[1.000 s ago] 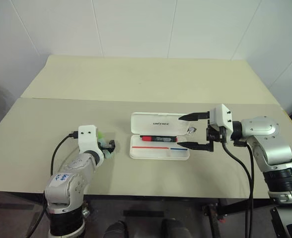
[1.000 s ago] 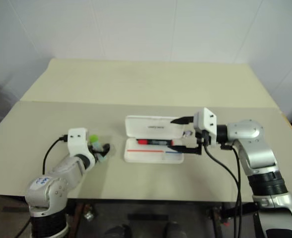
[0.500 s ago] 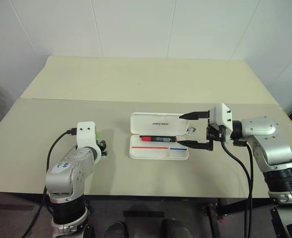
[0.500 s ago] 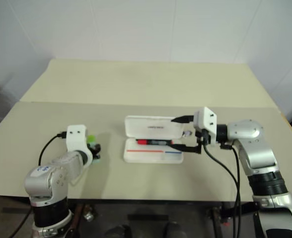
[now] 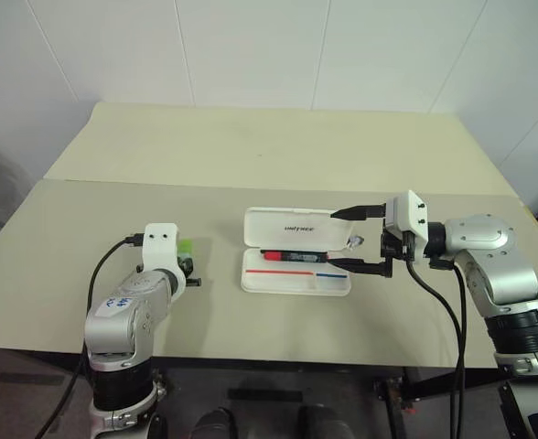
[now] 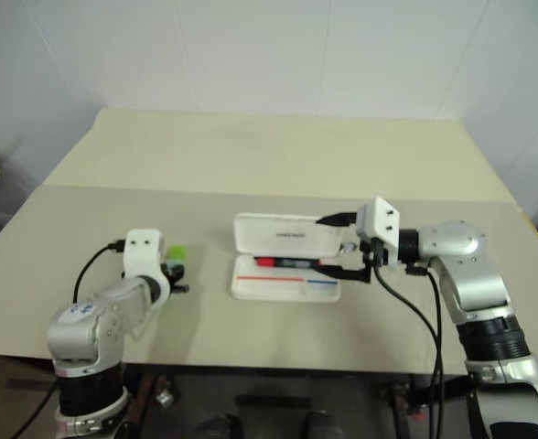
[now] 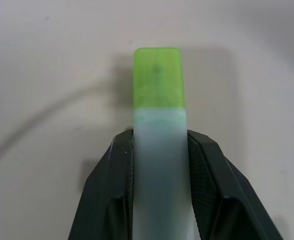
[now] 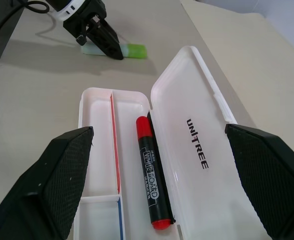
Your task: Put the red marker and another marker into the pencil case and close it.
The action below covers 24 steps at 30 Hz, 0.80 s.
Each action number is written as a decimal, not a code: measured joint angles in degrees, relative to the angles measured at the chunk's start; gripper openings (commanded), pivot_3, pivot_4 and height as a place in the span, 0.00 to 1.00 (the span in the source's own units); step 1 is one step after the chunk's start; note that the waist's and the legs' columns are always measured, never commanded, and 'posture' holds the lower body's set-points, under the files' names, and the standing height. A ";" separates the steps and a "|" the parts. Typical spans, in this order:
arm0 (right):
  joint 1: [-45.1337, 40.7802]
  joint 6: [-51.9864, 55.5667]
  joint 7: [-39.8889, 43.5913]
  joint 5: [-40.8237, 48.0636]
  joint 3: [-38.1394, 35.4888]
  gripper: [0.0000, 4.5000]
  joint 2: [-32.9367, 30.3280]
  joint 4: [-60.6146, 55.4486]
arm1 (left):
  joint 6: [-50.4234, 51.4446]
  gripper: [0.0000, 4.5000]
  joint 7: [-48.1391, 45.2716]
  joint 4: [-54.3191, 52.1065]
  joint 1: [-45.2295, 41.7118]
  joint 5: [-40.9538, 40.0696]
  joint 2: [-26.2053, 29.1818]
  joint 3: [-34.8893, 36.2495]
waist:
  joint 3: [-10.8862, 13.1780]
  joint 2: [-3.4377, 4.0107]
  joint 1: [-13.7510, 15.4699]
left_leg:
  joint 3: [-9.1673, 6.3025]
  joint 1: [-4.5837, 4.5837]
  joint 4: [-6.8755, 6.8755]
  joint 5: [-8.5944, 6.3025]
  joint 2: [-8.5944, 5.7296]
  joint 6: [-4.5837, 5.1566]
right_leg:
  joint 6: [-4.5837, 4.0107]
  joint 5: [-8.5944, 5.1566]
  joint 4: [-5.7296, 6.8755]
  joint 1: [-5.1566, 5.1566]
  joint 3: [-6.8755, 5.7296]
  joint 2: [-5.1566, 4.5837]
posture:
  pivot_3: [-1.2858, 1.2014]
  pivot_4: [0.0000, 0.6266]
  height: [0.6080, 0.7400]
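left gripper (image 7: 159, 150) pinches the green highlighter (image 7: 158, 100) at nine o'clock of the open pencil case (image 5: 296, 262); bare table (image 5: 251, 155) at twelve. right gripper (image 5: 353, 240) spread at three, red marker (image 5: 293, 256) inside.

I see a beige table (image 5: 278, 146), matte top, with a seam running across it from left to right; far section behind the seam, near section in front. On the near section, about centre, the pencil case (image 5: 296, 262) lies open and flat, white, lid side toward the far edge, tray side toward me. Well to its left, the green highlighter (image 5: 185, 248) sits by the tabletop; I cannot tell whether it touches the surface. Both things are well apart from each other.
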 measured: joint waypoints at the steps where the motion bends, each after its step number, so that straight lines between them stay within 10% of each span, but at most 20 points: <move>1: 0.24 0.03 0.28 0.07 -0.15 1.00 -0.48 -0.01 | -1.40 0.24 -1.32 0.36 -0.07 -0.51 0.14 0.55 | 0.00 0.00 -0.02 | 0.00 -0.01 0.00 0.00 0.00 0.01 | -0.01 0.00 -0.03 0.01 -0.01 0.00 | 0.52 0.24 1.00; 17: 13.45 13.26 3.24 14.32 -10.70 1.00 -4.69 -4.35 | -26.64 0.24 -42.13 6.85 -9.53 -18.27 21.75 1.47 | 0.01 0.00 0.01 | 0.07 -0.11 -0.34 -0.07 0.05 0.07 | -0.05 -0.03 -0.58 0.02 -0.08 0.03 | 0.52 0.24 1.00; 24: 22.42 16.78 2.14 18.81 -14.40 1.00 -4.66 -10.25 | -31.99 0.24 -51.42 10.64 -13.67 -20.49 22.16 -4.68 | 0.01 0.00 0.03 | 0.06 -0.10 -0.31 -0.07 0.05 0.10 | -0.02 -0.02 -0.55 0.04 -0.07 0.11 | 0.52 0.24 1.00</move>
